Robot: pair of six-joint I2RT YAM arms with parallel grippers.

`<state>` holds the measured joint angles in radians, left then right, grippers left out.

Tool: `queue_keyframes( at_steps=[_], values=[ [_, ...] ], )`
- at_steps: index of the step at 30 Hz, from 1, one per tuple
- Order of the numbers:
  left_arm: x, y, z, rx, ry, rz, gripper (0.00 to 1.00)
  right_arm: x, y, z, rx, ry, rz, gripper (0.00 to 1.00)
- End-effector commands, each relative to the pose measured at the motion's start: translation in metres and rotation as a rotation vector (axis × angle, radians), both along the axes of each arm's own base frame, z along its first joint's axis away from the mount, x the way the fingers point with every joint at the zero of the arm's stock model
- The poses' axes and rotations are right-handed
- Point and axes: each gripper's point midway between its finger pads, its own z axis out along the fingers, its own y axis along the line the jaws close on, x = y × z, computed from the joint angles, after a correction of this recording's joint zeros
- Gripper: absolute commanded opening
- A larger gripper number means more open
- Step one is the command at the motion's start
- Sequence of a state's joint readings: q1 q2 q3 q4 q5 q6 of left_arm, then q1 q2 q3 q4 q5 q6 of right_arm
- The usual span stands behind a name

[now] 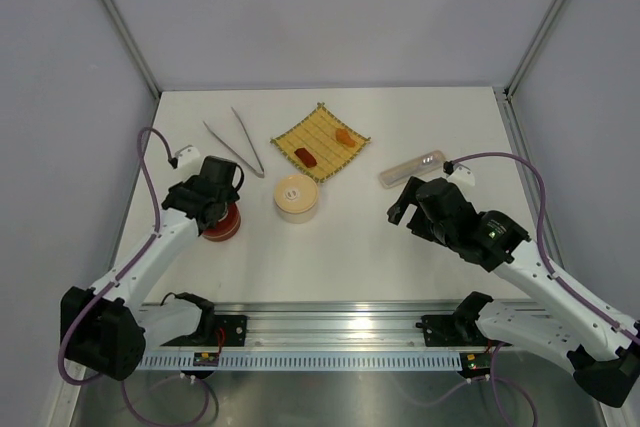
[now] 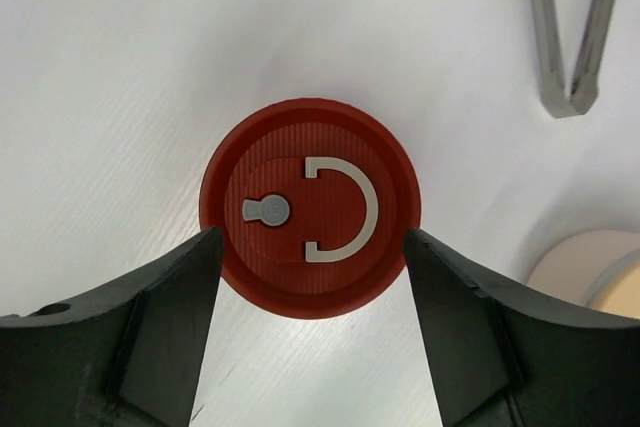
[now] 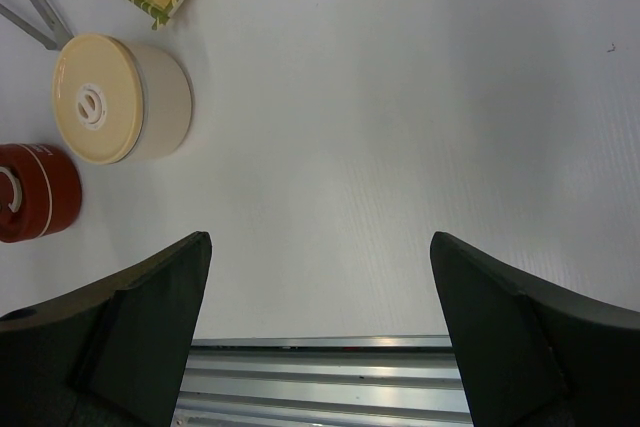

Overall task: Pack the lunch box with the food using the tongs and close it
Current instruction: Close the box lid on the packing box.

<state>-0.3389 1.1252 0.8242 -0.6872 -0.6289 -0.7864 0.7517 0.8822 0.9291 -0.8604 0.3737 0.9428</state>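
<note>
Left pincer [image 2: 312, 237] straddles the red lid [image 2: 310, 207], spread wide, prob to grab it (right one imo, it's the lunch box's); right pincer [image 3: 320, 237] wide, empty.

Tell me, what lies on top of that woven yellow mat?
A red toy food piece and an orange one lie on the woven yellow mat. Anything beneath them is covered.

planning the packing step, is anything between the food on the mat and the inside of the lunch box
Yes: the red lid is on the lunch box, covering its opening. Nothing else lies between the food and the box.
</note>
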Motion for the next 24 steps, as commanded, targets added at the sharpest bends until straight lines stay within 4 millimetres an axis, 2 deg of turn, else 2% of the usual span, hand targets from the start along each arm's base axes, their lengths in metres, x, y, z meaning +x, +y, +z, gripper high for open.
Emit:
queue_keyframes(
  at_steps=[1, 4, 7, 8, 10, 11, 15, 17, 19, 20, 21, 24],
  values=[
    [0.010, 0.004, 0.032, 0.010, -0.086, 0.025, 0.77, 0.003, 0.003, 0.004, 0.009, -0.015, 0.000, 0.99],
    [0.013, 0.002, 0.025, 0.004, -0.070, 0.029, 0.80, 0.003, 0.003, 0.004, 0.011, -0.015, 0.001, 0.99],
    [0.013, 0.003, -0.002, -0.031, -0.018, 0.048, 0.80, 0.003, 0.002, 0.002, 0.007, -0.009, 0.000, 0.99],
    [0.008, 0.000, -0.022, -0.060, 0.034, 0.044, 0.79, 0.003, 0.002, 0.003, 0.009, -0.010, -0.001, 0.99],
    [0.009, -0.001, -0.037, -0.110, 0.044, 0.060, 0.79, 0.001, 0.001, 0.000, 0.003, -0.004, -0.004, 0.99],
    [0.004, -0.003, -0.053, -0.124, 0.088, 0.058, 0.78, 0.001, 0.000, 0.000, 0.003, -0.004, -0.004, 0.99],
    [-0.004, -0.007, -0.077, -0.166, 0.156, 0.091, 0.77, -0.001, -0.003, 0.000, -0.003, -0.002, -0.009, 0.99],
    [-0.003, -0.011, -0.076, -0.180, 0.155, 0.083, 0.76, -0.001, -0.003, 0.001, 0.000, -0.005, -0.009, 0.99],
    [0.005, -0.012, -0.057, -0.186, 0.100, 0.067, 0.76, -0.001, -0.004, 0.002, -0.003, -0.006, -0.013, 0.99],
    [0.008, -0.010, -0.047, -0.180, 0.073, 0.065, 0.76, -0.001, -0.005, 0.002, -0.004, -0.009, -0.014, 0.99],
    [0.013, -0.010, -0.025, -0.179, 0.029, 0.051, 0.75, -0.001, -0.005, 0.002, -0.003, -0.009, -0.013, 0.99],
    [0.014, -0.006, 0.011, -0.160, -0.027, 0.030, 0.75, 0.000, -0.003, 0.002, -0.005, -0.010, -0.013, 0.99]
  ],
)
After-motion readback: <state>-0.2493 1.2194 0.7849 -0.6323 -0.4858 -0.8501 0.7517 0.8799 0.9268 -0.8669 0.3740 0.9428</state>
